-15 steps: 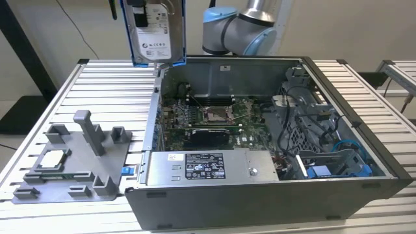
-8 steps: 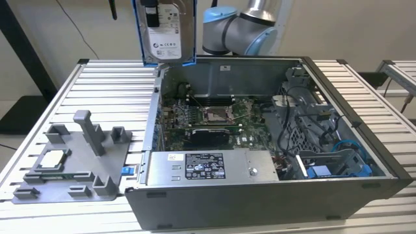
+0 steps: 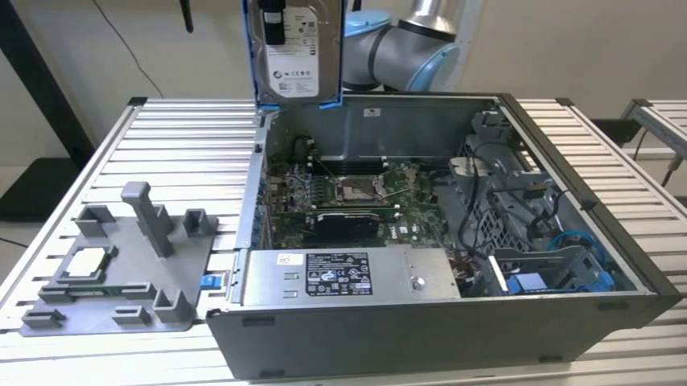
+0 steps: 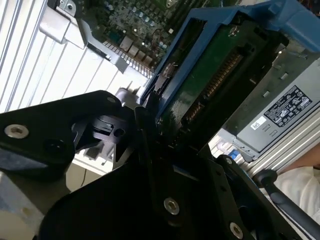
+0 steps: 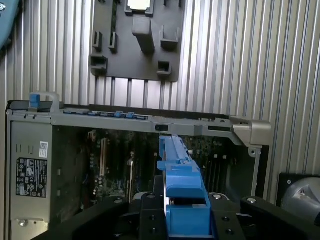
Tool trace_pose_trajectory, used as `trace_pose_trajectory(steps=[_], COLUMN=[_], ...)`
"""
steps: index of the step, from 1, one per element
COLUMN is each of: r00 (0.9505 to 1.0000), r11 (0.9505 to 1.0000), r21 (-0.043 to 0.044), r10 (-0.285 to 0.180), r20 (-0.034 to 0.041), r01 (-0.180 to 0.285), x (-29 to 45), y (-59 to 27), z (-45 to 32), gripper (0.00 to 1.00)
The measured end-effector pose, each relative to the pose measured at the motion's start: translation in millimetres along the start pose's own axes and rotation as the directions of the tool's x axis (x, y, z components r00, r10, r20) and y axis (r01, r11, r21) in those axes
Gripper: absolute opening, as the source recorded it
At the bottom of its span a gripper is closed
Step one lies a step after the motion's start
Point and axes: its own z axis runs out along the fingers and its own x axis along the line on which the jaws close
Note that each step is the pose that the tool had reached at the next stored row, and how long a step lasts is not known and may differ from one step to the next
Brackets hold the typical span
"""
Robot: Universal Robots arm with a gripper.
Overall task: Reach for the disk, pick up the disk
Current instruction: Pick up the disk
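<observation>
The flat, rectangular silver metal disk [image 3: 298, 56], white-labelled and framed in bright blue plastic, hangs upright above the far wall of the open grey steel computer case [image 3: 408, 121]. The black gripper [image 5: 184, 215] is clamped on both sides of its smooth blue frame. The ribbed aluminium table [image 3: 177, 141] lies beneath.

Silver disk [image 3: 296, 48] with white black-printed label [image 3: 292, 72], upper middle of the exterior view; bright blue bracket [image 5: 183, 197]. Grey case [image 3: 429, 330], green board [image 3: 413, 232]. Pale silver table [image 3: 172, 137], ribbed in parallel stripes. Grey plate [image 3: 118, 273] with raised holders, lower left.
</observation>
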Motion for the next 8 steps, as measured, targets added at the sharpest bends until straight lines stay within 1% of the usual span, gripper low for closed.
trace_pose_trajectory(steps=[8], r00=[1.0000], r11=[1.0000], r21=[0.0000], r10=[0.000], r20=[0.0000], r01=[0.000], x=[0.6], y=[-24.0], z=[0.2], gripper=[0.00])
